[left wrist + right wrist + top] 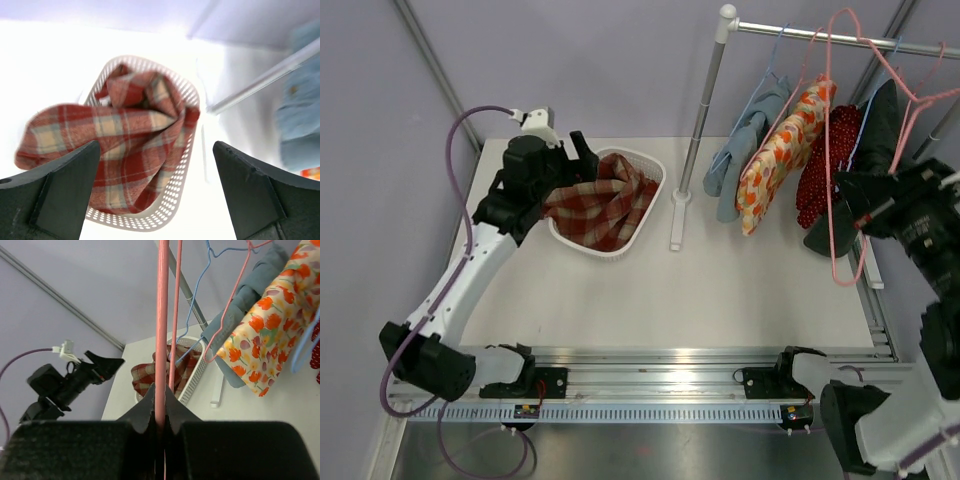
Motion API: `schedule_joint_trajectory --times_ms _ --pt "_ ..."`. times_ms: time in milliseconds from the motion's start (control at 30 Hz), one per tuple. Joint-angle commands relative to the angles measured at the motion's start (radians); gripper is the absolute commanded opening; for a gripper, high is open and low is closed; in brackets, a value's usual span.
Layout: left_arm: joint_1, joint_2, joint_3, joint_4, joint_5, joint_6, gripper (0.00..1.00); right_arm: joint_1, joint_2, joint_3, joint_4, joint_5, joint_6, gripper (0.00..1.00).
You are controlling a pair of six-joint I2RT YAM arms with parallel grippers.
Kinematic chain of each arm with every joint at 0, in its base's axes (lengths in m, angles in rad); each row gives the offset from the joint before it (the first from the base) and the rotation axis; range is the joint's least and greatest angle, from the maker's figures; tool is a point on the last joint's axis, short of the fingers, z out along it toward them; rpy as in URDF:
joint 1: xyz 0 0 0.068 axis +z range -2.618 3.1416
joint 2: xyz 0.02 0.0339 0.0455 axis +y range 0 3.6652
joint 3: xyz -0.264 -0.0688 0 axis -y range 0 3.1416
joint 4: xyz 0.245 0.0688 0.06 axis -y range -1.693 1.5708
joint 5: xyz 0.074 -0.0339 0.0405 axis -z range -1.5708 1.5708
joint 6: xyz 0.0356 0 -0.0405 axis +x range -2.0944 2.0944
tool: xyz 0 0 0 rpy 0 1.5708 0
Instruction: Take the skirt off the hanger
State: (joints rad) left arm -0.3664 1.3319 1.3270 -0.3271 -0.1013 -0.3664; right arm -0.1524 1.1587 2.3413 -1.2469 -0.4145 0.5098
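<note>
The left gripper (156,145) hovers with its jaws spread wide and holding nothing, directly over a white perforated laundry basket (655,175) at the far left of the tabletop (720,290). The red-and-cream plaid skirt (605,205) lies bunched inside the basket, with one fold spilling over the rim on the side nearest that gripper. The cloth does not touch the black fingers (65,190).

Well to the right of the basket, the right gripper (160,395) has its jaws clenched on the thin rod of a bare pink wire hanger (161,315). The hanger's hook is off the metal clothes rail (820,35), high above the tabletop, and its frame hangs tilted towards the gripper.

Just right of the basket stands the rail's grey upright pole (705,110), with its foot on the tabletop. Beyond the pole from the basket, four garments hang from the rail on their own hangers. Nearest the pole is a grey-blue piece (745,140), followed by an orange floral print (780,150) and a red dotted piece (825,150). A dark garment (880,120) hangs farthest from the basket, behind the right gripper.
</note>
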Motion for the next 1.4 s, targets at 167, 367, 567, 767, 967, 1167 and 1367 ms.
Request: schedule_joint_trajectory --times_ms 167,367,567,767,967,1167,1367 --pt "0.000 -0.184 -0.034 -0.093 0.000 0.011 0.99 0.005 -0.140 -0.112 -0.190 0.305 -0.070 0.00" --pt "0.000 -0.295 -0.064 -0.210 0.029 0.006 0.99 0.005 -0.197 -0.389 -0.143 0.352 -0.088 0.00" --pt "-0.003 -0.453 -0.208 -0.322 0.011 0.052 0.99 0.005 -0.142 -0.473 0.018 0.338 -0.063 0.00" --pt "-0.003 -0.628 -0.350 -0.406 -0.044 0.104 0.99 0.005 0.010 -0.274 0.050 0.332 -0.070 0.00" --pt "-0.003 -0.681 -0.419 -0.386 -0.051 0.098 0.99 0.005 0.176 -0.177 0.092 0.253 -0.068 0.00" --pt "-0.003 -0.645 -0.422 -0.374 -0.043 0.113 0.99 0.010 0.344 -0.082 0.127 0.244 -0.068 0.00" --pt "-0.005 -0.648 -0.430 -0.369 -0.025 0.116 0.99 0.063 0.536 0.177 0.058 0.319 -0.094 0.00"
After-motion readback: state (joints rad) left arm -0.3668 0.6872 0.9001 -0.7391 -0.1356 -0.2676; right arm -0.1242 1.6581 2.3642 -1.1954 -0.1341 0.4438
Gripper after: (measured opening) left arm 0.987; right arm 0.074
